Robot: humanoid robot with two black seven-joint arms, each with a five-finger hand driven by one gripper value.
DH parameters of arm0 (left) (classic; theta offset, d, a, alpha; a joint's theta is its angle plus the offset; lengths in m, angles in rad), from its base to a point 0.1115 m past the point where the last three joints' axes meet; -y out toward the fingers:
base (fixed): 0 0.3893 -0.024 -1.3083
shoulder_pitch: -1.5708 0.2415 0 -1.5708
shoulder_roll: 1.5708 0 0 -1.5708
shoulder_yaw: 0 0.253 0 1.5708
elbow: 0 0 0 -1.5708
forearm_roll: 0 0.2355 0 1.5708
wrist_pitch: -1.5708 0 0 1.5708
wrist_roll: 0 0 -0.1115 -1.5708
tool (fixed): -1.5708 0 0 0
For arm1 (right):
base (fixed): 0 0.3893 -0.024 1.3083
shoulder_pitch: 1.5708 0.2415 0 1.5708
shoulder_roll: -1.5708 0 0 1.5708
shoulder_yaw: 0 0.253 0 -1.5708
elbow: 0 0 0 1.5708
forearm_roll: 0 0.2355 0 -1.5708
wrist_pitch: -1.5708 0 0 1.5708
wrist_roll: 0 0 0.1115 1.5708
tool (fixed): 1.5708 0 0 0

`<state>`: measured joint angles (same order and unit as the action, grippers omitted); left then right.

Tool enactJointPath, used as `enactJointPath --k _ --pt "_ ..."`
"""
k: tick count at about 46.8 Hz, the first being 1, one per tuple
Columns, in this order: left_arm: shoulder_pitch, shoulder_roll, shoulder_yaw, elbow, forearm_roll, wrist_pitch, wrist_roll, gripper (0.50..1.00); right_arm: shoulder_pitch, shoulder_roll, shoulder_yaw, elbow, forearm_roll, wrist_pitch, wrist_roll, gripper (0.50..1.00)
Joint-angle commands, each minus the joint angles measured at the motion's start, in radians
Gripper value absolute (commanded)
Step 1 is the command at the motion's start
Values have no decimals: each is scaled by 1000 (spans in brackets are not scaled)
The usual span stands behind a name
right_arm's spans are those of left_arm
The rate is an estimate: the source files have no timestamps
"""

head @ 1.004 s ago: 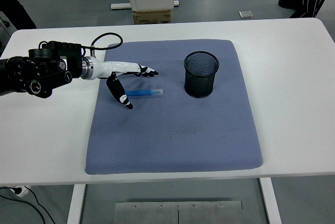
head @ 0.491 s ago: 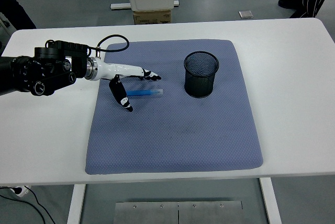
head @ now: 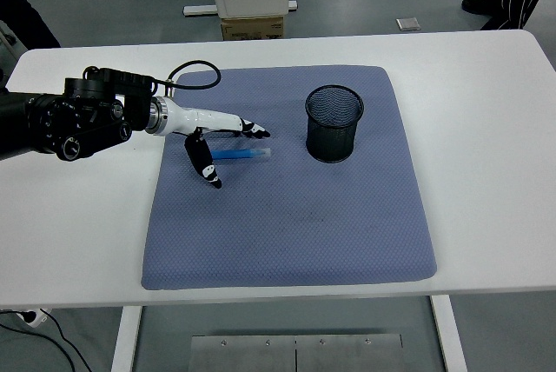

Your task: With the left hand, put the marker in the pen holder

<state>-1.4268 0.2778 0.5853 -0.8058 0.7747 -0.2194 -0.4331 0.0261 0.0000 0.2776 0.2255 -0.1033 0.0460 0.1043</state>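
— Marker first: where's the slim blue marker [head: 241, 154] from your seat?

— I see it lying flat on the quilted blue-grey mat [head: 295, 233], left of centre, its long axis running left to right; the paler end points right, toward the holder.

— And the black wire-mesh cylindrical pen holder [head: 334, 123]?

— It stands upright on the mat's far right part, well apart from the marker. Through the mesh I can't make out anything inside.

— What is my left hand [head: 221, 135] doing?

— The white-and-black left hand hovers over the marker's left end with its fingers [head: 254, 129] spread: the long ones stretch right on the far side of the marker, the thumb [head: 205, 166] angles down on the near side. It grips nothing, and I can't tell if it touches the marker.

— Room to move?

— The mat between marker and holder is bare, and so is its whole near half. The white table [head: 486, 172] shows a wide margin on both sides. The right hand isn't in my view.
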Motion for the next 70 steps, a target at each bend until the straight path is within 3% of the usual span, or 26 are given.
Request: enactJointPath --k 1,10,21,27,40,47,70 --pt "0 0 1 0 0 0 0 1000 0 0 0 0 -1 0 0 1000" --pt "-4 -2 1 1 9 -2 0 997 0 0 0 0 1 0 0 1000" --pt "-4 -3 1 1 26 -2 0 903 0 0 0 0 1 0 0 1000" --pt "-4 -3 1 1 29 -2 0 824 0 0 0 0 1 0 0 1000" --pt "-4 -3 -1 1 29 -2 0 789 0 0 0 0 -1 0 0 1000" --pt "-4 -5 -1 1 29 -2 0 728 0 0 0 0 1 0 0 1000" --pt "-4 -15 1 1 52 -2 0 637 0 0 0 0 1 0 0 1000"
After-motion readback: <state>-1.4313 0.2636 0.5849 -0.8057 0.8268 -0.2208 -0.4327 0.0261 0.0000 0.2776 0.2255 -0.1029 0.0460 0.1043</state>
